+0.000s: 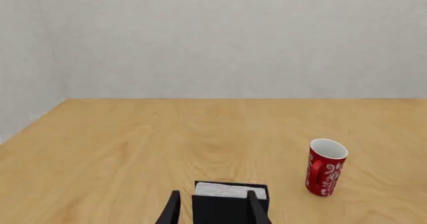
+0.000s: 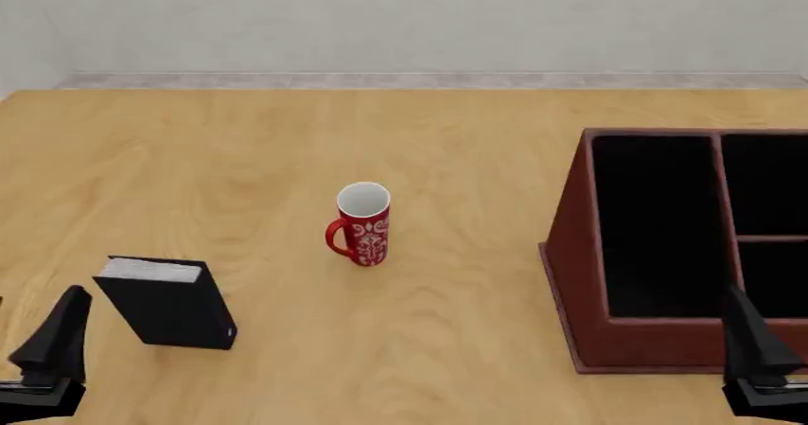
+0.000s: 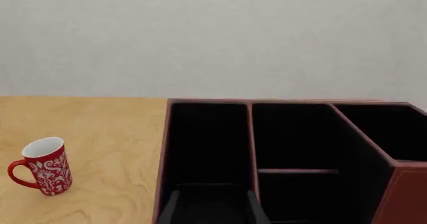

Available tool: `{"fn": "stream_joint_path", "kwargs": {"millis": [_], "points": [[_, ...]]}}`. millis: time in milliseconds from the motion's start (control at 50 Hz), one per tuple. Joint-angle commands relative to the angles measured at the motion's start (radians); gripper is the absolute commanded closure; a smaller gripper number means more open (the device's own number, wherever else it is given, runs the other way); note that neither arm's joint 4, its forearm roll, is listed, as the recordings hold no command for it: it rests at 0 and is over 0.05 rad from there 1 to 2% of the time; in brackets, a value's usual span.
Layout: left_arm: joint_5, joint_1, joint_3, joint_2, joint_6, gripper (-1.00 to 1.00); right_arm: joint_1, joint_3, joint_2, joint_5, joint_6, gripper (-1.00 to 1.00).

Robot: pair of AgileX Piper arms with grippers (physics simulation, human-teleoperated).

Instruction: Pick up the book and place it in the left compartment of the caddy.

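Front view: your black hardcover book (image 2: 168, 304) stands upright on the wooden table (image 2: 253, 150) at the near left, white page edges up, leaning slightly. Your left gripper (image 2: 51, 349) sits just beside it, on its left and a little nearer to you, not touching. In the left wrist view the two fingers (image 1: 172, 209) are spread, and the book (image 1: 230, 200) shows just beyond and between their tips, nearer one finger than the other. The red mug with white pattern (image 2: 363, 224) stands upright near the table's middle, well apart from the book, handle to the left. The dark red-brown wooden caddy (image 2: 574, 245) occupies the right side; its left compartment (image 2: 657, 226) is the long black-lined section beside the two shorter ones. Your right gripper (image 2: 758, 354) hangs at the caddy's near edge; in the right wrist view its fingers (image 3: 170, 209) are spread, holding nothing, pointed at the left compartment (image 3: 207, 144)
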Motion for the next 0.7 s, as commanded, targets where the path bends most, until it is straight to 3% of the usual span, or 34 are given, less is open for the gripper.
{"fn": "stream_joint_path", "kwargs": {"millis": [20,240,700], "points": [[0.0,0.0,0.0,0.0,0.0,-1.0,0.006,-0.01,0.0,0.002,0.001,-1.0],[0.0,0.0,0.0,0.0,0.0,-1.0,0.033,-0.023,0.038,-0.005,-0.011,-1.0],[0.0,0.0,0.0,0.0,0.0,-1.0,0.121,-0.193,0.371,-0.13,-0.02,-1.0]]}}
